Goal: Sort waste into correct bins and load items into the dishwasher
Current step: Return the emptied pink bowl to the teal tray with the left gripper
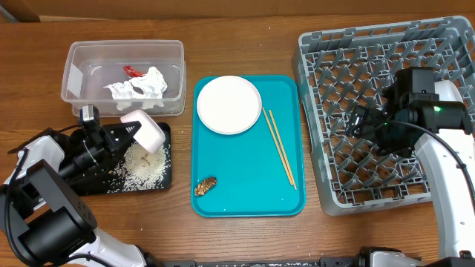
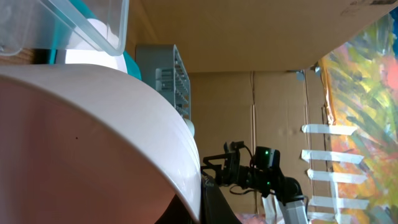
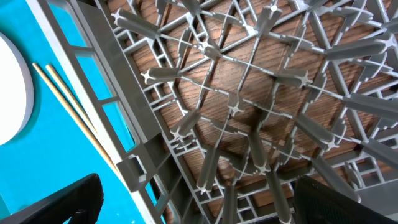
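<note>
Near the desk's left edge, the left gripper (image 1: 128,133), seemingly clenched on a small white bowl (image 1: 148,131), tips rice (image 1: 141,167) into the black tray (image 1: 119,185). Next the bowl needs carrying to the teal tray. The right gripper (image 1: 364,120) hangs over the dish rack, released.

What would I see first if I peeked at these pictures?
The bright teal tray in the middle jumps out, with a round white plate, two chopsticks and a brown food lump on it. To its left, the left gripper tips a small white bowl over a black tray sprinkled with rice. The big grey dish rack fills the right side.
</note>
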### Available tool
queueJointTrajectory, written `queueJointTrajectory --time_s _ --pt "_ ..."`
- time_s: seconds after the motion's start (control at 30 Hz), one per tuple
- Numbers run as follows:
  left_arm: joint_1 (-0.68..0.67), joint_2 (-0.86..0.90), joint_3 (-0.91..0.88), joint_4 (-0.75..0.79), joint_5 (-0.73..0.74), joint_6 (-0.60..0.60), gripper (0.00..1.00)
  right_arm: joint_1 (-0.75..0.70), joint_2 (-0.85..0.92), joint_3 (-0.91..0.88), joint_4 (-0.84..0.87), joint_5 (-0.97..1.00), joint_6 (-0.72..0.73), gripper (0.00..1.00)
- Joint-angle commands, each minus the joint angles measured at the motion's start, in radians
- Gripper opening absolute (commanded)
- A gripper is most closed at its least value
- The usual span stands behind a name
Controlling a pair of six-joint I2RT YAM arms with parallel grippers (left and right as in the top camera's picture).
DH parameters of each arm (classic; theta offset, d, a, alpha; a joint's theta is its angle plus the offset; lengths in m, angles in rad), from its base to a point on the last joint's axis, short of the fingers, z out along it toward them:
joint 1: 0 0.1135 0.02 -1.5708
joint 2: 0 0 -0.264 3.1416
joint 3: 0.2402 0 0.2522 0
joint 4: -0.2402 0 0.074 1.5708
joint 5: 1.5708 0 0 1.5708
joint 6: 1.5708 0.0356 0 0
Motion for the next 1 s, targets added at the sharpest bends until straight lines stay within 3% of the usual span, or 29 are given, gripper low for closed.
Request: queueJointTrajectory --time_s 0.0,0.27,0.47,0.53,0.8,0.97 --pt "-0.029 -0.005 -0.001 -0.026 0.009 0.062 0.04 -0.001 -0.005 0.013 0.001 0.002 0.002 1.0" --pt "-0.191 -0.008 0.084 -0.29 -0.135 0.384 0.04 -0.001 -0.005 0.013 0.0 0.002 0.001 1.0" --pt "-0.4 -0.008 0.2 -0.295 -0.242 0.365 0.04 -0.001 -0.005 0.013 -0.002 0.001 0.002 1.0" --pt "-0.482 -0.008 0.236 -0.257 -0.291 0.294 0.04 -0.001 -0.005 0.013 -0.004 0.001 0.002 1.0" --pt "-0.795 -0.008 0.291 0.095 -0.713 -0.275 0.04 -0.001 -0.005 0.013 -0.006 0.002 0.001 1.0" --pt "-0.993 -0.007 0.292 0.182 -0.931 -0.392 0.04 -0.001 -0.005 0.013 -0.004 0.001 0.001 1.0"
